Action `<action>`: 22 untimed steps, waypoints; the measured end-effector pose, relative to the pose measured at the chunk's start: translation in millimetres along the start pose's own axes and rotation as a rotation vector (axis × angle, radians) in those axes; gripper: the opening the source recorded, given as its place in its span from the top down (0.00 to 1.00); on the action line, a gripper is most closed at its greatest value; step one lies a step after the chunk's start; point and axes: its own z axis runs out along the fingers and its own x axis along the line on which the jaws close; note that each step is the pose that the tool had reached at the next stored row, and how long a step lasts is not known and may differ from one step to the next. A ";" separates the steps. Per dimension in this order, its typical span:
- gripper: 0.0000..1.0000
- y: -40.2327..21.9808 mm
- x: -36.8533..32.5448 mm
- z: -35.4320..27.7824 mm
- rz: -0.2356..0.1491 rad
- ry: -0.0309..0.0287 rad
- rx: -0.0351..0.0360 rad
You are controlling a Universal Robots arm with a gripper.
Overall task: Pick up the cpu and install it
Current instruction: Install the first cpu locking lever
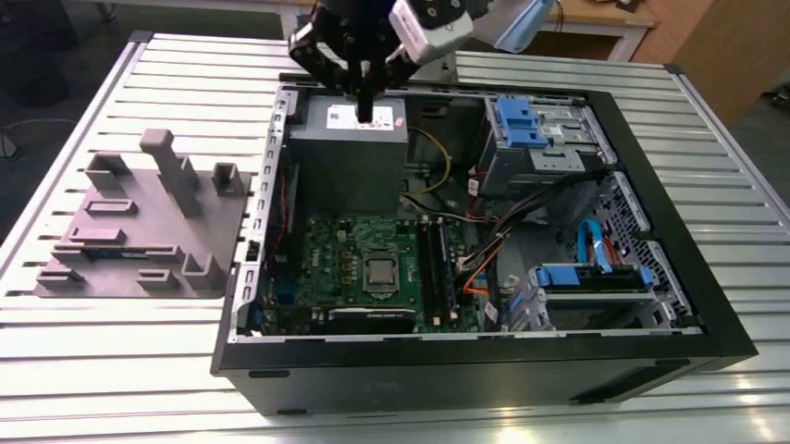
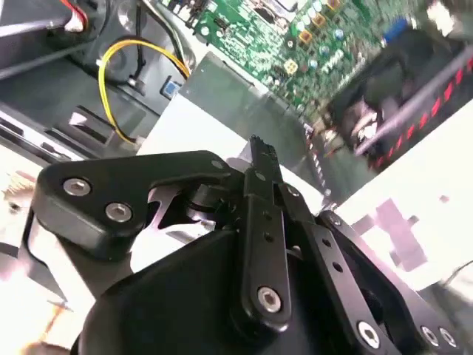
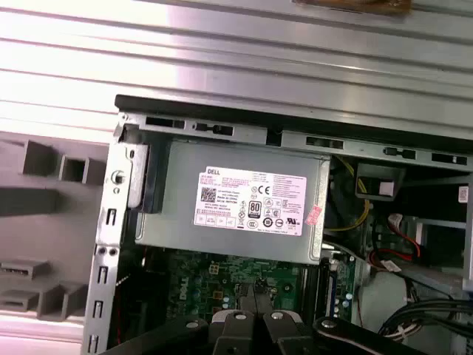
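The cpu (image 1: 380,273), a small silvery square chip, lies flat in the socket in the middle of the green motherboard (image 1: 358,268) inside the open computer case (image 1: 494,361). My gripper (image 1: 365,116) hangs well away from it, above the silver-grey power supply box (image 1: 350,148) at the far end of the case. Its black fingers point down and are shut, with nothing seen between them. In both wrist views the gripper (image 2: 259,148) (image 3: 255,292) shows with its fingertips together, over the power supply box (image 3: 236,203) and the motherboard's edge (image 3: 214,270).
A grey moulded fixture (image 1: 142,231) with posts and pockets lies on the slatted table at the exterior view's left. Long black memory slots (image 1: 432,259), loose cables (image 1: 494,250) and blue drive brackets (image 1: 519,125) crowd the case beside the board.
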 end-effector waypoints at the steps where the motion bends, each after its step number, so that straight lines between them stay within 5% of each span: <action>1: 0.90 2.7 0.2 -2.5 0.027 0.0004 0.0052; 8: 0.90 14.1 0.7 -12.6 0.144 0.0008 0.0270; 22: 0.90 15.1 0.7 -13.3 0.153 0.0006 0.0286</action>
